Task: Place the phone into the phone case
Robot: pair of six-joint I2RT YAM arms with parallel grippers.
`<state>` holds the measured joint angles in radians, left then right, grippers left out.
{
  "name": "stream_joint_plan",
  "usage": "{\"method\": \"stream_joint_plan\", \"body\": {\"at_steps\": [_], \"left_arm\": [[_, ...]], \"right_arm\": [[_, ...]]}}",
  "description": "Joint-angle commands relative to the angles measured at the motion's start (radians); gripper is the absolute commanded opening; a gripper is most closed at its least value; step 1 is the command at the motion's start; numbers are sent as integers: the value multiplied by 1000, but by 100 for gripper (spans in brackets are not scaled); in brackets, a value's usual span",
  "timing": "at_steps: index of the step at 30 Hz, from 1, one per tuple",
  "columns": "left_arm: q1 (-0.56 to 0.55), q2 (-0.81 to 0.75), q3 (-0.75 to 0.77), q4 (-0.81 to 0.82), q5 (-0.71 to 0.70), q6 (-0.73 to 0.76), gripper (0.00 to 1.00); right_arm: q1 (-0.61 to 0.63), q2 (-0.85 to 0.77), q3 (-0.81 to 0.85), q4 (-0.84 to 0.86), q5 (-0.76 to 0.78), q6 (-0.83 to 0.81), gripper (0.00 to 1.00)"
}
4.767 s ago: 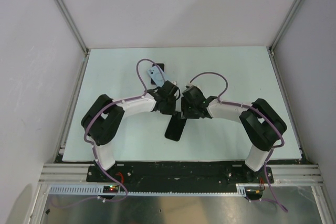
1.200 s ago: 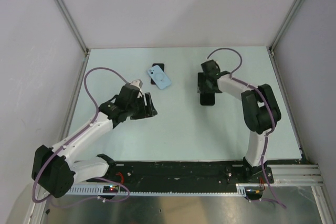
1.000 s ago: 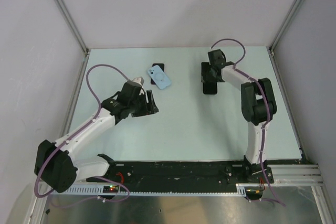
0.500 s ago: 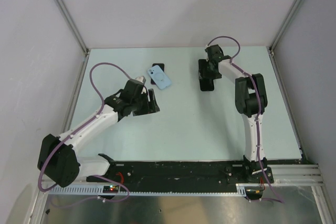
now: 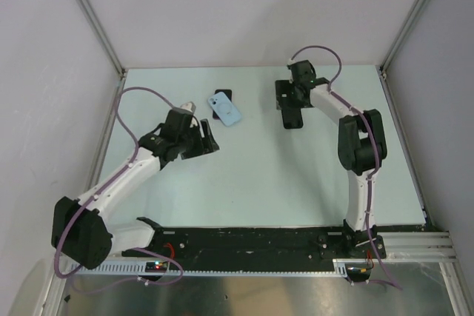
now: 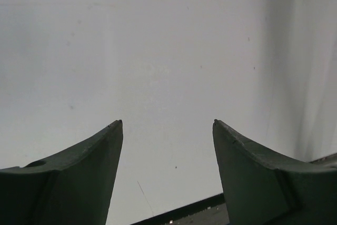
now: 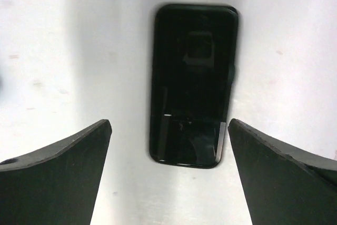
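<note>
At one o'clock on the matte pale table [image 5: 311, 183], a glossy black phone — a rounded rectangle — lies flat below the right gripper [image 7: 169, 122], jaws wide apart. The left gripper [image 6: 167, 122] gapes too — the smooth light-blue phone [image 5: 227, 111] case lies at its one o'clock.

We log the phone [image 5: 226, 111] case upper centre on the table [image 5: 259, 175]; phone right of it, apart.
</note>
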<state>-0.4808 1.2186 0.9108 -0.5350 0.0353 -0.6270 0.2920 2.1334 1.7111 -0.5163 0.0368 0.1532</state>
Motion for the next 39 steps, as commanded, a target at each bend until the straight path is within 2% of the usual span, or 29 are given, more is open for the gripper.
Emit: {"method": "stream_joint_plan", "body": {"at_steps": [1, 8, 16, 29, 39], "left_arm": [[93, -83, 25, 7, 10, 20, 73], [204, -162, 8, -21, 36, 38, 74], [232, -185, -8, -29, 53, 52, 74], [237, -158, 2, -28, 70, 59, 74], [236, -149, 6, -29, 74, 63, 74]], "right_arm": [[144, -67, 45, 100, -60, -77, 100], [295, 130, 314, 24, -82, -163, 99], [338, 303, 541, -67, -67, -204, 99], [368, 394, 628, -109, -68, -240, 99], [386, 457, 699, -153, -11, -247, 99]]}}
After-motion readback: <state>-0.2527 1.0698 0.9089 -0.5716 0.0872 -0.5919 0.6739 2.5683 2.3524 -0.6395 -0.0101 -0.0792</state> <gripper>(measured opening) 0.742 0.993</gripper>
